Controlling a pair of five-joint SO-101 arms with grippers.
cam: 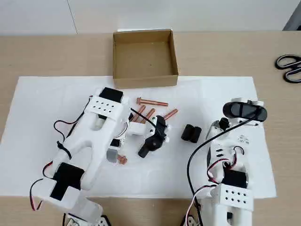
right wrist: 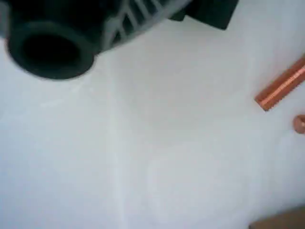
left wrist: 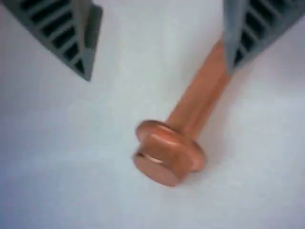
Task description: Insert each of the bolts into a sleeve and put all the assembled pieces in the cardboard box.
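Observation:
A copper bolt (left wrist: 183,131) lies on the white sheet with its head toward the left wrist camera. My left gripper (left wrist: 159,69) is open above the bolt, one grey finger (left wrist: 238,43) over its shaft. In the high view that bolt's head (cam: 122,160) shows beside the left gripper (cam: 114,156). Several more bolts (cam: 151,101) lie near the cardboard box (cam: 145,59). Two black sleeves (cam: 192,133) lie side by side mid-sheet. My right gripper (right wrist: 90,45) is shut on another black sleeve (right wrist: 47,50), held above the sheet; in the high view it sits at the right arm's tip (cam: 224,124).
The white paper sheet (cam: 207,94) covers the table's middle. Black scissors (cam: 289,68) lie at the far right edge. A bolt's tip (right wrist: 281,88) and a brown corner (right wrist: 281,220) show in the right wrist view. Bare sheet lies between the sleeves and the box.

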